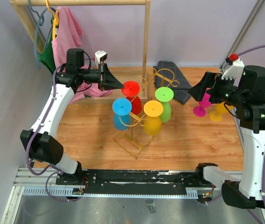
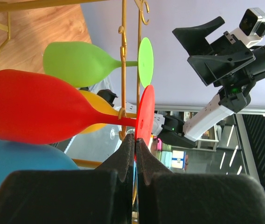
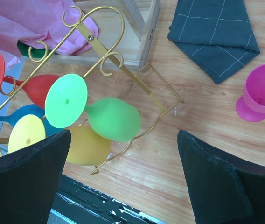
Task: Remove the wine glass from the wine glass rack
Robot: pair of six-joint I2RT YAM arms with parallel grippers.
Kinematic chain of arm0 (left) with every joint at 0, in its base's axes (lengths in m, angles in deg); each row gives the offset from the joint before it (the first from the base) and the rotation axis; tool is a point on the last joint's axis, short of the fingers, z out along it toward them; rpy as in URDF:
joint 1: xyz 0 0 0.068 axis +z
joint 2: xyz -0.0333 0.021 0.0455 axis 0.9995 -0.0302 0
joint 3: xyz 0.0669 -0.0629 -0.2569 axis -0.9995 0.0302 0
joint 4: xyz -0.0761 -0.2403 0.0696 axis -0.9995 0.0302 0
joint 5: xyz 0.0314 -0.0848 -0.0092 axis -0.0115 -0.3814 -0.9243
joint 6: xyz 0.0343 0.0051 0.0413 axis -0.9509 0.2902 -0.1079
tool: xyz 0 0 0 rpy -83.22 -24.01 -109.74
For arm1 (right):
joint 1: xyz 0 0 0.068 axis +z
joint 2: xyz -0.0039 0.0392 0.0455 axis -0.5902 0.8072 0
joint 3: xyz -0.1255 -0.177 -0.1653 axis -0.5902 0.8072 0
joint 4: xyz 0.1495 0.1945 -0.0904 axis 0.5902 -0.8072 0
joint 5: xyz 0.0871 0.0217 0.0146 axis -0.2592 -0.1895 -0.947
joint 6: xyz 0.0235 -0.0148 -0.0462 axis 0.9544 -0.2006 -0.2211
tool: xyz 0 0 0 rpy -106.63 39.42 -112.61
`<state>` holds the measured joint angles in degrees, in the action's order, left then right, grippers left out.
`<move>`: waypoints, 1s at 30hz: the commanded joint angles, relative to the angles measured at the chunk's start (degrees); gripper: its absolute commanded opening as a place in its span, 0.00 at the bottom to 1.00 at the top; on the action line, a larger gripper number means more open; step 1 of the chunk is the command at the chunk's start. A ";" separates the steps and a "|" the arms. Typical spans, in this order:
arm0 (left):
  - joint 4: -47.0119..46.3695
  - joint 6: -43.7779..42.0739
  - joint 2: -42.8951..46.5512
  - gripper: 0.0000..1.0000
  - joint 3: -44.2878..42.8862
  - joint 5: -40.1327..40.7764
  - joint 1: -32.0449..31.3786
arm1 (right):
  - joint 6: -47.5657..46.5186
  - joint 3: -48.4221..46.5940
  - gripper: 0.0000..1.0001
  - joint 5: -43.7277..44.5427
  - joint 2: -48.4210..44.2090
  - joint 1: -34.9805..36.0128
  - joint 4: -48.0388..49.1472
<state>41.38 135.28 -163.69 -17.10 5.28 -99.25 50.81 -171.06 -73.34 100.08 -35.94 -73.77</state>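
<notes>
Above the bench [image 1: 188, 140], the top view shows the wine glass rack [image 1: 138, 122] standing mid-bench. A red wine glass [image 1: 131, 88], a blue glass [image 1: 122, 106], a yellow glass [image 1: 153, 108] and a green glass [image 1: 164, 94] hang upside down from its hooks. The left fingers [image 1: 111, 81] reach in from the left and meet the red wine glass at its foot. The right fingers [image 1: 200, 88] hover to the right, well apart from the rack.

From the left wrist, the left fingers are clenched on the edge of the red wine glass's round foot, and its stem rests in a gold hook.

From the right wrist, the right fingers are spread wide, grasping nothing, with the rack at upper left.
</notes>
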 commanded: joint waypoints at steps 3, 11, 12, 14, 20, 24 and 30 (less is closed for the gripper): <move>0.44 -0.16 2.68 0.00 1.41 -1.65 0.61 | 0.02 0.58 0.98 -0.57 -1.17 -0.58 1.00; -0.04 -0.21 2.23 0.00 1.17 -1.60 1.07 | 0.26 0.53 0.99 -0.75 -1.50 -0.58 1.05; -0.15 -0.15 1.95 0.00 1.08 -1.51 1.24 | 0.30 0.54 0.99 -0.75 -1.57 -0.58 1.00; -0.55 0.03 1.50 0.00 0.75 -1.50 1.43 | 0.29 0.51 0.98 -0.71 -1.71 -0.59 0.96; -1.58 0.36 -0.50 0.00 -1.67 -1.92 2.86 | 0.28 0.50 0.99 -0.61 -1.99 -0.63 0.73; -1.83 -0.29 -1.86 0.00 -3.00 -2.30 4.31 | 0.26 0.41 0.98 -0.66 -1.95 -0.58 0.72; -1.00 -4.89 -6.91 0.00 -10.19 -2.57 6.43 | 0.41 -0.59 0.99 -1.06 -1.33 -0.58 0.76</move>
<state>40.50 134.28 -167.23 -20.93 4.71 -94.21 50.83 -170.86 -73.49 98.81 -35.94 -73.77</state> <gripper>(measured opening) 0.015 0.986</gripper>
